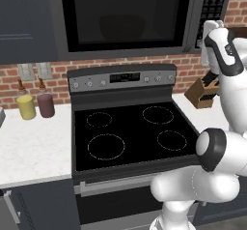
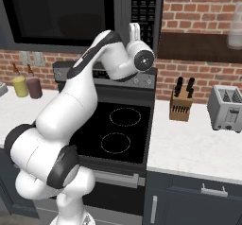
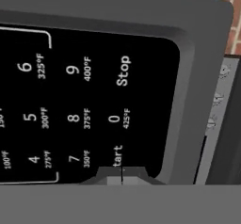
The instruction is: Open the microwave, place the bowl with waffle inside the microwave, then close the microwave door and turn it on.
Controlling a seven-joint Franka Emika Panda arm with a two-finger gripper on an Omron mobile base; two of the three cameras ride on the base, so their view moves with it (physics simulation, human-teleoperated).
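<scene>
Above the black stove (image 1: 130, 132), the microwave (image 1: 128, 19) hangs with its door (image 1: 123, 16) shut, and a dim rounded shape behind the dark glass looks like the bowl (image 1: 123, 28) already sitting inside; the waffle cannot be made out through the window. To the right of the door runs the black keypad (image 2: 143, 11), and the white arm reaches up to it, its wrist bent toward the lower buttons.

From the hand's own camera, rolled sideways, the keypad (image 3: 89, 105) sits very close. Digits and the words "Stop" and "Start" are readable. The claw (image 3: 122, 178) has its two dark tips pressed together with only a thin seam between them, holding nothing, and they sit right at the foot of the "Start" label.

Judging by this, only the last step remains: switching the oven on. To do it well, the arm should push straight into the panel along the line of the fingers, keeping the tips centred on "Start" and away from the neighbouring "0" and "7". A short, firm press is enough; sliding sideways risks the wrong key.
</scene>
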